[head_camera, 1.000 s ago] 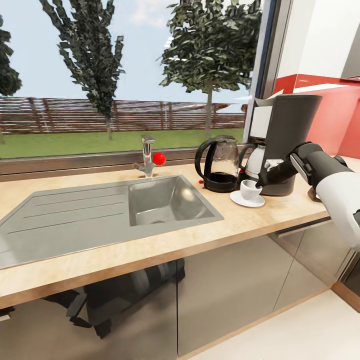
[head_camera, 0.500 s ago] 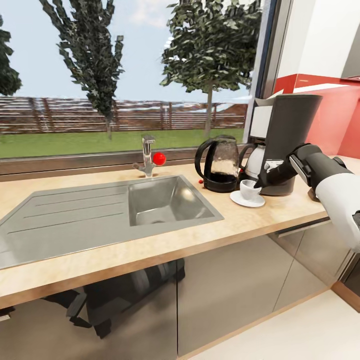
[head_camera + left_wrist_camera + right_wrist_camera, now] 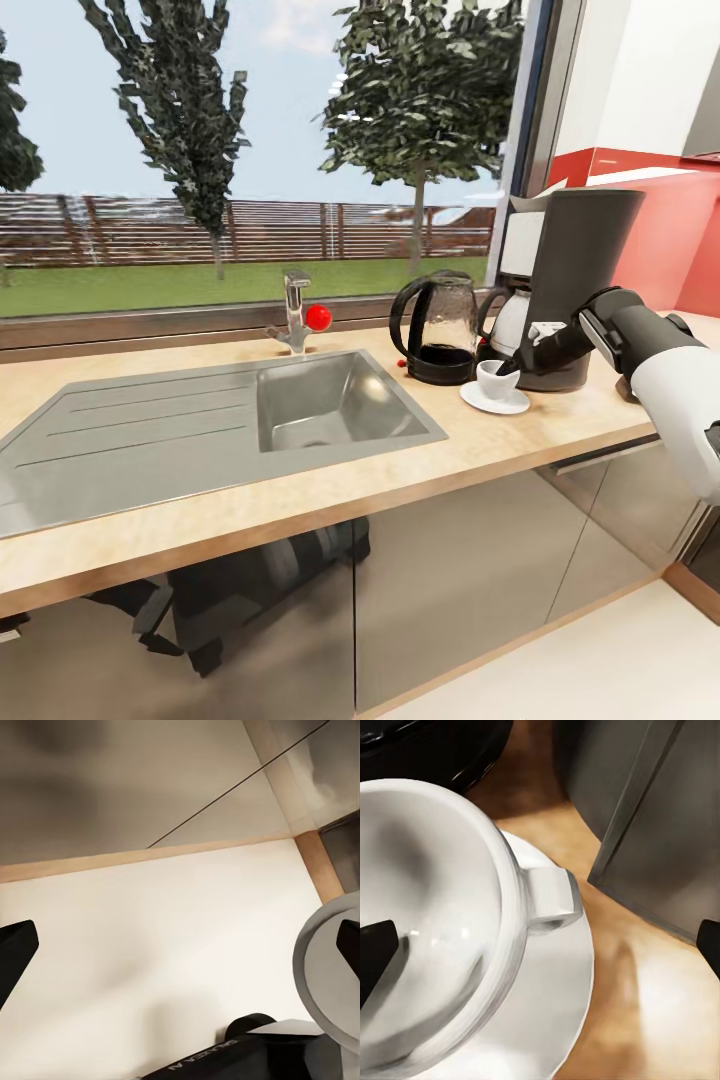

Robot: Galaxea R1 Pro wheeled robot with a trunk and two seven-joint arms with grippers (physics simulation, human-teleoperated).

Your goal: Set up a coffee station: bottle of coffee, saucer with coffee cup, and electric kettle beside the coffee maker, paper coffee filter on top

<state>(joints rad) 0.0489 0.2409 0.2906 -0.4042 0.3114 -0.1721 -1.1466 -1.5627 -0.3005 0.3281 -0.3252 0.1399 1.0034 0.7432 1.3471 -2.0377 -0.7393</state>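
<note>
Head view shows the electric kettle (image 3: 436,328) left of the coffee cup (image 3: 495,378), which sits on the saucer (image 3: 494,399) just before the coffee maker (image 3: 575,280) on the kitchen countertop (image 3: 300,500). Right gripper (image 3: 512,362) is down at the cup, one finger inside it, jaws spread and empty. Left gripper (image 3: 180,952) hangs low near the floor, jaws apart.

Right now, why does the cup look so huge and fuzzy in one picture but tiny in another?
In the right wrist view the camera sits right over the coffee cup, so it looms large with soft, blurry edges; the saucer blurs too. In the head view the same cup is farther off, small and sharper beside the right hand.
</note>
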